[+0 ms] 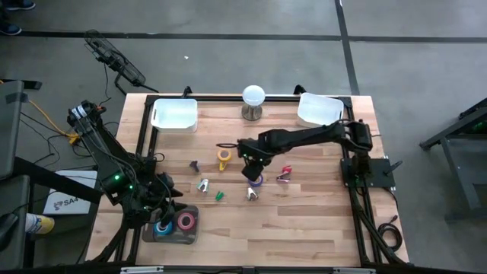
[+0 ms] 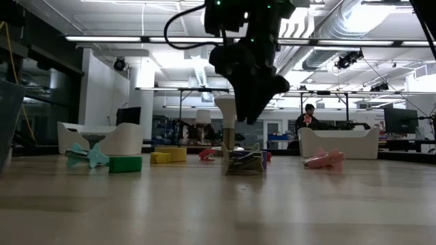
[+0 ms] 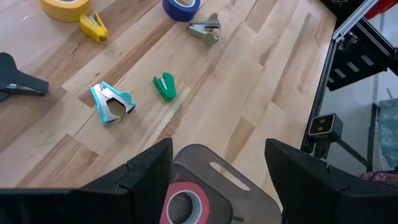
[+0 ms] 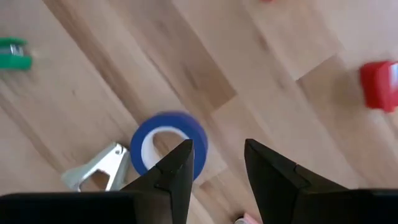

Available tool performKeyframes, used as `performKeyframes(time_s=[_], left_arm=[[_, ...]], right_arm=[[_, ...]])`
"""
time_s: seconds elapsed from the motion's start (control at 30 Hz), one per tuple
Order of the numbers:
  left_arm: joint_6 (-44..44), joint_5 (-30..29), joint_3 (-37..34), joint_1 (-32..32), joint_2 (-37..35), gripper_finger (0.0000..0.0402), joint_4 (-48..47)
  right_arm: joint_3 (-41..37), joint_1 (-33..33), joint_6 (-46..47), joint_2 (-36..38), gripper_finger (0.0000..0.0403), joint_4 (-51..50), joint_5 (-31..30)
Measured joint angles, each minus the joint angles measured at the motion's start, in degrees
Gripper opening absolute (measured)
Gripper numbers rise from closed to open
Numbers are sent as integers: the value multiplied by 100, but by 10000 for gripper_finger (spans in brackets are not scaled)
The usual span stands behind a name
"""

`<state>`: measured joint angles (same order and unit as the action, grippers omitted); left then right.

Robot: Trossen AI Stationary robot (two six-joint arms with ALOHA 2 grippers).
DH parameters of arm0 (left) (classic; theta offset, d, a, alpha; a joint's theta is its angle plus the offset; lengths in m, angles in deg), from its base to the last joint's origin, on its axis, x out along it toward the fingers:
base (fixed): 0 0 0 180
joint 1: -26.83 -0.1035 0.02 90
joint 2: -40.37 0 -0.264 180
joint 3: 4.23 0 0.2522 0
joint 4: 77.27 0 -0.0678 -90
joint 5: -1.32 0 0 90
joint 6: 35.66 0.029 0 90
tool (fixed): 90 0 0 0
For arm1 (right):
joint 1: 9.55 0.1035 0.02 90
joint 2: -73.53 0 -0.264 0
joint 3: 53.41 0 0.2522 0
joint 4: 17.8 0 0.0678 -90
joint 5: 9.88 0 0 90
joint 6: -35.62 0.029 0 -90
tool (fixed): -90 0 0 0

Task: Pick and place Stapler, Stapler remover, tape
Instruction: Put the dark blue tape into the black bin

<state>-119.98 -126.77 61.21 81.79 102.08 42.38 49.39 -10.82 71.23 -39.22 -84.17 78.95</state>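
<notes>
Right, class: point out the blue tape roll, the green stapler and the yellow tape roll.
blue tape roll (image 4: 166, 149): right wrist view, on its rim.
green stapler (image 3: 165, 86): left wrist view, mid-body.
yellow tape roll (image 3: 65, 7): left wrist view, on its outer band.

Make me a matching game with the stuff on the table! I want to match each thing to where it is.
Things:
1. yellow tape roll
2. pink-red tape roll
3. green stapler
4. right gripper, jaws open

Places:
a. in the dark tray by the left gripper
b. on bare wood beside the teal staple remover
c. next to the yellow stapler
d. over a blue tape roll

Pairs: 1-c, 2-a, 3-b, 4-d
</notes>
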Motion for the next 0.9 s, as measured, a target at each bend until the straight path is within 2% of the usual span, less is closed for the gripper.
performKeyframes(time_s=[0.13, 0.27, 0.47, 0.63, 0.9], left_arm=[[0, 2, 0, 0, 0, 250, 0], [4, 4, 0, 0, 0, 250, -8], [36, 7, 0, 0, 0, 250, -31], [44, 7, 0, 0, 0, 250, -33], [44, 9, 0, 0, 0, 250, -44]], right_arm=[[-189, 58, 27, 2, 149, 103, 67], [-347, 98, 43, 6, 184, 284, 36], [-725, 93, 449, 4, 230, 468, 297], [-1103, 95, 664, 4, 235, 840, 571], [-1493, 93, 1000, 11, 234, 1371, 562]])
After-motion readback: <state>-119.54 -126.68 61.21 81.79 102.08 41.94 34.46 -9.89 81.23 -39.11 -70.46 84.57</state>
